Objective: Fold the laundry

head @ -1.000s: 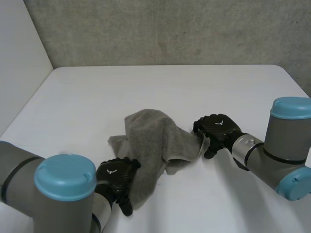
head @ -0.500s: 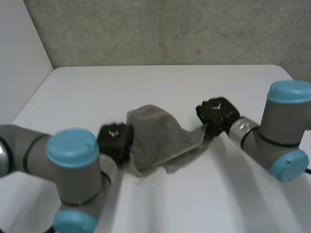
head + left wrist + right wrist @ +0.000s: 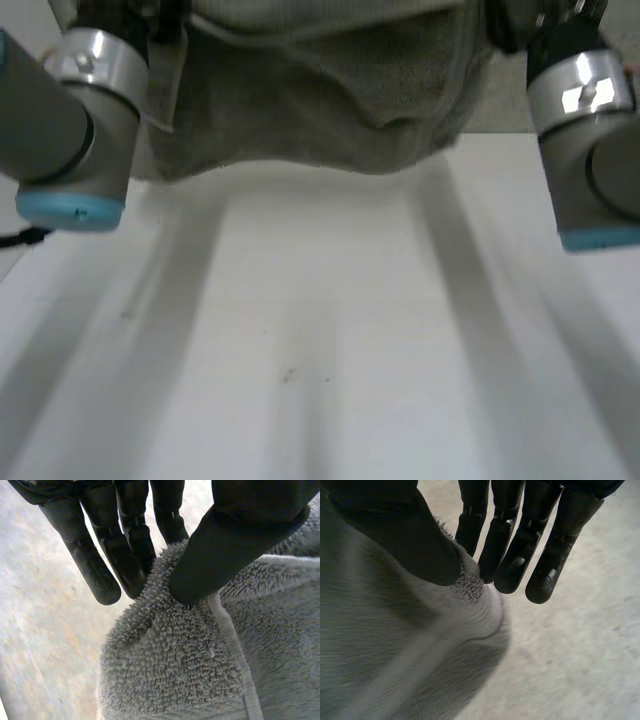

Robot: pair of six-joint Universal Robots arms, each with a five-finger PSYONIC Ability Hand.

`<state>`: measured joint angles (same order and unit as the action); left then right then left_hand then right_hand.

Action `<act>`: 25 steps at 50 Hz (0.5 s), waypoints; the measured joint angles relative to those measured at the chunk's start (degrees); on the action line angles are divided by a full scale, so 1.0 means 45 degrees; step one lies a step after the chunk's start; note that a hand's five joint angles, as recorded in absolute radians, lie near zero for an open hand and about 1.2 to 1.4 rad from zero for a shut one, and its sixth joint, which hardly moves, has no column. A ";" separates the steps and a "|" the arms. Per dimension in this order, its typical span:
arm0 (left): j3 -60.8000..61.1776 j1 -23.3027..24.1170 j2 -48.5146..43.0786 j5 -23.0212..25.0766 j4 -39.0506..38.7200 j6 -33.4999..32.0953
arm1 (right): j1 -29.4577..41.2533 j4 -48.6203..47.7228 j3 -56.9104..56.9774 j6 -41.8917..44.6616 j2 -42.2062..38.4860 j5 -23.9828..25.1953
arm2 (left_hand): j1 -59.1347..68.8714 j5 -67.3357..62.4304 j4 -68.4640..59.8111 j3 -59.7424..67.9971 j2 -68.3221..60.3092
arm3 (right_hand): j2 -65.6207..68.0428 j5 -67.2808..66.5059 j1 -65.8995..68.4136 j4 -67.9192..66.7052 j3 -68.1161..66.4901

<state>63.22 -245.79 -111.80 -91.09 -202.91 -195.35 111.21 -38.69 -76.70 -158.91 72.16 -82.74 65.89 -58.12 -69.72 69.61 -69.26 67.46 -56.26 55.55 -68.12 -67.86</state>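
A grey towel (image 3: 320,90) hangs spread wide at twelve o'clock, above the white table (image 3: 320,340). The left arm (image 3: 60,120) is just beside it at ten o'clock, the right arm (image 3: 590,150) at two o'clock.

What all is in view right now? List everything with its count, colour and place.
towel: one, grey, held up above the table, hanging between the two hands
table: one, white, below the towel
arms: two, grey with light-blue caps, left arm and right arm either side of the towel
left hand: one, black, thumb and fingers pinching the towel's upper edge
right hand: one, black, thumb and fingers pinching the towel's upper edge at the other side
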 measured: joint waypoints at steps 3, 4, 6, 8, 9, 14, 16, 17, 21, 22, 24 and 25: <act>0.1805 -0.0125 0.0298 0.0286 -0.0061 0.0024 | 0.0000 0.0313 -0.1596 0.0178 0.0405 0.0484 | 0.0000 0.0000 0.0000 0.0007 -0.0002 | 0.0000 -0.0006 0.0000 -0.0001 0.0000; 0.2671 -0.0209 0.0399 0.0439 -0.0077 0.0017 | -0.0004 0.0607 -0.2253 0.0330 0.0541 0.0693 | 0.0000 0.0000 -0.0001 0.0008 -0.0002 | 0.0000 -0.0010 0.0000 -0.0002 -0.0001; 0.4328 -0.0397 0.0552 0.0750 -0.0088 -0.0012 | -0.0025 0.1372 -0.3367 0.0683 0.0757 0.1063 | 0.0000 0.0000 -0.0001 0.0008 -0.0002 | 0.0000 -0.0018 0.0000 -0.0004 -0.0001; 0.5474 -0.0543 0.0634 0.0987 -0.0092 -0.0039 | -0.0057 0.2173 -0.4141 0.1019 0.0858 0.1320 | 0.0000 0.0000 -0.0002 0.0008 -0.0002 | 0.0000 -0.0018 0.0000 -0.0004 -0.0001; 0.5474 -0.0543 0.0634 0.0987 -0.0092 -0.0039 | -0.0057 0.2173 -0.4141 0.1019 0.0858 0.1320 | 0.0000 0.0000 -0.0002 0.0008 -0.0002 | 0.0000 -0.0018 0.0000 -0.0004 -0.0001; 0.8885 -0.0885 0.0566 0.1856 -0.0053 -0.0315 | -0.0178 0.5429 -0.6018 0.2404 0.0637 0.1809 | 0.0000 0.0000 -0.0003 0.0008 -0.0015 | 0.0000 -0.0027 0.0000 -0.0052 -0.0001; 0.9419 -0.0920 0.0441 0.2025 -0.0032 -0.0543 | -0.0197 0.6145 -0.6271 0.2723 0.0426 0.1865 | 0.0000 0.0000 -0.0003 0.0008 -0.0022 | 0.0000 -0.0028 0.0000 -0.0058 -0.0001; 0.9677 -0.0941 0.0354 0.2110 -0.0013 -0.0741 | -0.0204 0.6424 -0.6356 0.2843 0.0315 0.1891 | 0.0000 0.0000 -0.0004 0.0008 -0.0022 | 0.0000 -0.0028 0.0000 -0.0058 -0.0001; 0.9989 -0.1035 0.0214 0.2225 0.0044 -0.1285 | -0.0218 0.7042 -0.6447 0.3095 -0.0069 0.2019 | 0.0000 0.0000 0.0041 -0.0030 -0.0019 | 0.0000 -0.0030 0.0000 -0.0058 -0.0001; 1.0017 -0.1088 0.0220 0.2237 0.0067 -0.1442 | -0.0226 0.7081 -0.6425 0.3090 -0.0127 0.2059 | -0.0001 0.0011 0.0203 -0.0173 0.0085 | 0.0000 -0.0030 0.0000 -0.0058 -0.0002; 1.0021 -0.1148 0.0264 0.2238 0.0083 -0.1575 | -0.0240 0.7072 -0.6384 0.3047 -0.0164 0.2105 | -0.0263 0.0461 0.1103 -0.1073 0.0983 | 0.0000 -0.0030 0.0000 -0.0058 -0.0002; 1.0019 -0.1226 0.0413 0.2231 0.0115 -0.1692 | -0.0265 0.7006 -0.6340 0.2939 -0.0171 0.2153 | -0.2116 0.2452 0.2770 -0.2992 0.2939 | 0.0000 -0.0032 0.0000 -0.0058 -0.0002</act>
<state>108.31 -251.30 -109.94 -81.05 -202.40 -202.96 110.02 -7.17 -105.23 -145.68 71.38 -73.05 56.37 -47.09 -57.26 56.15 -56.04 67.46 -56.40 55.55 -68.38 -67.87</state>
